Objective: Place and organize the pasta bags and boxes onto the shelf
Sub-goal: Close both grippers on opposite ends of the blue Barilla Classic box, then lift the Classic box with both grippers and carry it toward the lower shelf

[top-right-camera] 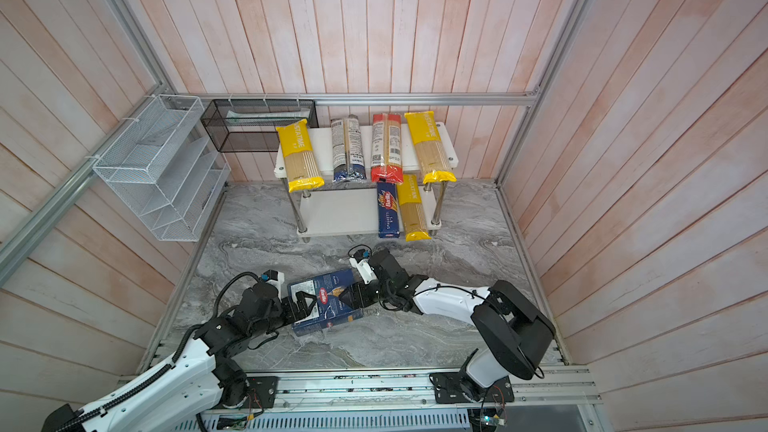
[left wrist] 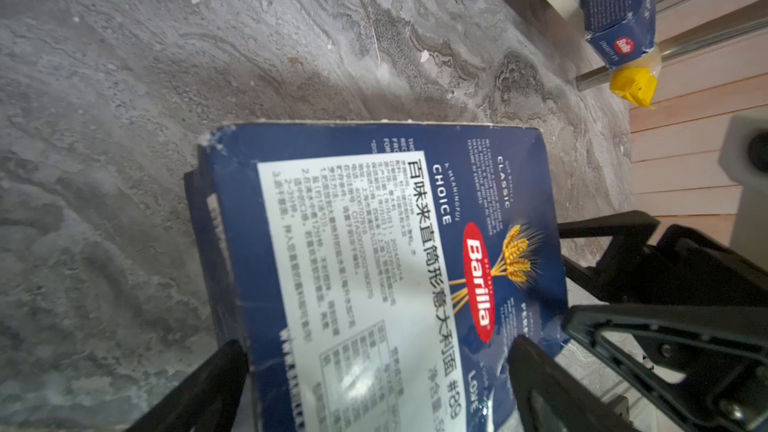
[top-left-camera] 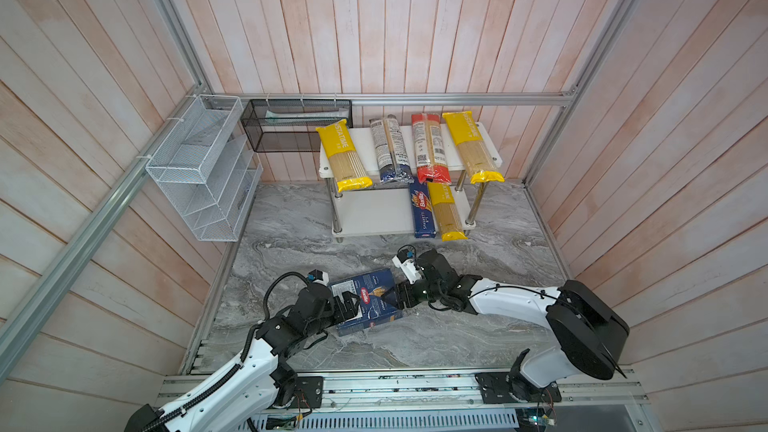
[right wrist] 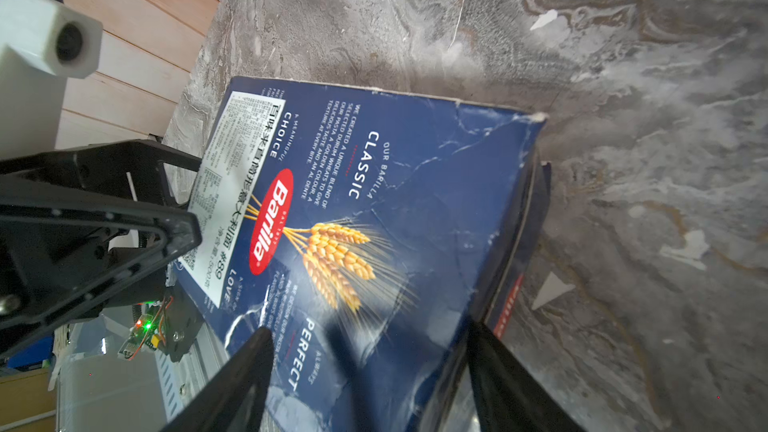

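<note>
Right wrist view: wide Barilla box (right wrist: 395,209), stiff, likely light cardboard, between spread jaws of my right tool (right wrist: 370,328); left tool (left wrist: 378,344) straddles the far end. Clamping unclear. I'd grip its thin edges.

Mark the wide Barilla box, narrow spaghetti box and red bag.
wide Barilla box (top-left-camera: 366,297): in a top view, its red logo.
narrow spaghetti box (top-left-camera: 423,213): in a top view, its blue face.
red bag (top-left-camera: 434,150): in a top view, its white label.
</note>
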Motion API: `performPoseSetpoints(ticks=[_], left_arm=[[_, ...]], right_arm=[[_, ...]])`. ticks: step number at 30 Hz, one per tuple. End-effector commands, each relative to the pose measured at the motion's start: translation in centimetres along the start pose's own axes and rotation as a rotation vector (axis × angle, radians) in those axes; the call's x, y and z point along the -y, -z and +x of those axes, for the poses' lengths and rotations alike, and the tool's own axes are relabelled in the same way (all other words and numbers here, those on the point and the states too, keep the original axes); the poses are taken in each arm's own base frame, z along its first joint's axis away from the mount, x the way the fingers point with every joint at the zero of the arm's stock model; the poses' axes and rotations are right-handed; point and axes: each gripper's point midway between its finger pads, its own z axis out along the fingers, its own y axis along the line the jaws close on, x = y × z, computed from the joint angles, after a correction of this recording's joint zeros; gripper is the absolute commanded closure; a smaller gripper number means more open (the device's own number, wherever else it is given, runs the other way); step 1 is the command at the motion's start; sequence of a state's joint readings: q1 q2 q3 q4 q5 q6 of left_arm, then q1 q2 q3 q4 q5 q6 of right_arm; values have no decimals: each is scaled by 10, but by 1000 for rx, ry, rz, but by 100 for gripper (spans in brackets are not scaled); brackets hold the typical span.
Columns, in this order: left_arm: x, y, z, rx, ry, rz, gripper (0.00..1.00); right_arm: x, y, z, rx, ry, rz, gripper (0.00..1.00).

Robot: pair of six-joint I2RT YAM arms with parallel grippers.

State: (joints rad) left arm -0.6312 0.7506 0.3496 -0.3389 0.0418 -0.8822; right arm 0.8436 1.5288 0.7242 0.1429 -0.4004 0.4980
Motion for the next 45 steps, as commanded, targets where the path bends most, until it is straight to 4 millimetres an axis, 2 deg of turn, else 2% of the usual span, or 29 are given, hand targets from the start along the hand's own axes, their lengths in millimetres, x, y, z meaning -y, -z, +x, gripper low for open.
performPoseSetpoints(ticks=[1,6,11,23,30,36,45], left_arm=[[31,5,-14,39,-29,117,0],[30,5,-15,41,-41,103,0],[30,4,-15,44,-52,105,0],[63,5,-23,42,-159,178,0],[87,5,-28,53,-195,233,0],[105,5,-37,85,-214,279,0],[125,4,-49,106,-245,307,0]], right_arm=[[5,-7,11,-30,-9,20,28],[10,-12,14,-45,-13,38,28],[5,-17,15,-55,-5,22,31],[-28,-22,5,-34,21,-68,36],[-42,-16,-17,29,44,-97,38],[-53,-18,-28,40,59,-137,39],[-65,-1,-50,117,90,-128,40]])
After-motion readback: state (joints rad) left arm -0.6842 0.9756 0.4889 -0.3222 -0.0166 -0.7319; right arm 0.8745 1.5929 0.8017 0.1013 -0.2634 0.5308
